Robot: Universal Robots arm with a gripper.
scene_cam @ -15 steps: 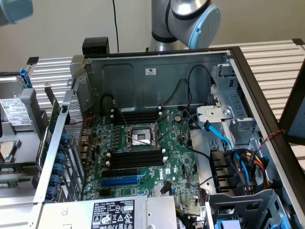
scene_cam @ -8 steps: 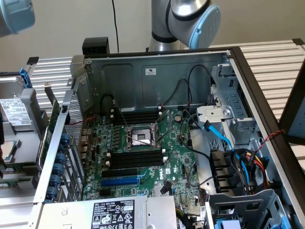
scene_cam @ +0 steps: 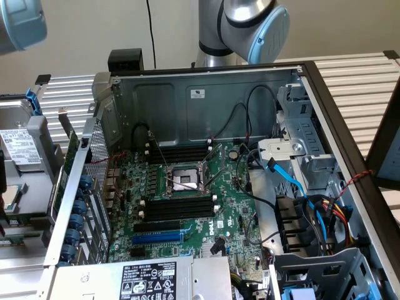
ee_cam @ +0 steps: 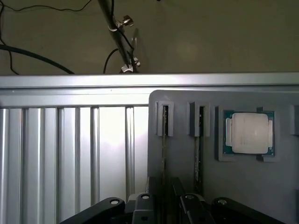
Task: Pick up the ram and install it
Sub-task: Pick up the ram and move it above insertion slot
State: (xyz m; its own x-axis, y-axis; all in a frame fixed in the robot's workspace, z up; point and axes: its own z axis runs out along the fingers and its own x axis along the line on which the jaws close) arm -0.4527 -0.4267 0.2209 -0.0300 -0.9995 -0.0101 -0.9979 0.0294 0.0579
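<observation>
A grey holder (ee_cam: 233, 182) lies on a ribbed metal table in the wrist view. The ram (ee_cam: 164, 140) stands on edge in one of its slots as a thin dark strip. A second stick (ee_cam: 200, 144) stands in the neighbouring slot. My gripper (ee_cam: 166, 193) is over the near end of the first stick, one dark finger on each side with a gap between them, open and holding nothing. In the exterior view the green motherboard (scene_cam: 219, 206) lies in the open computer case, with long black slots (scene_cam: 178, 209) in front of the processor socket (scene_cam: 183, 180) and behind it.
A processor chip (ee_cam: 248, 133) rests in a recess of the holder beside the sticks. The case walls (scene_cam: 206, 100), a drive cage (scene_cam: 300, 144), loose cables (scene_cam: 312, 206) and a power supply (scene_cam: 150, 278) surround the motherboard. The arm's elbow (scene_cam: 256, 28) hangs behind the case.
</observation>
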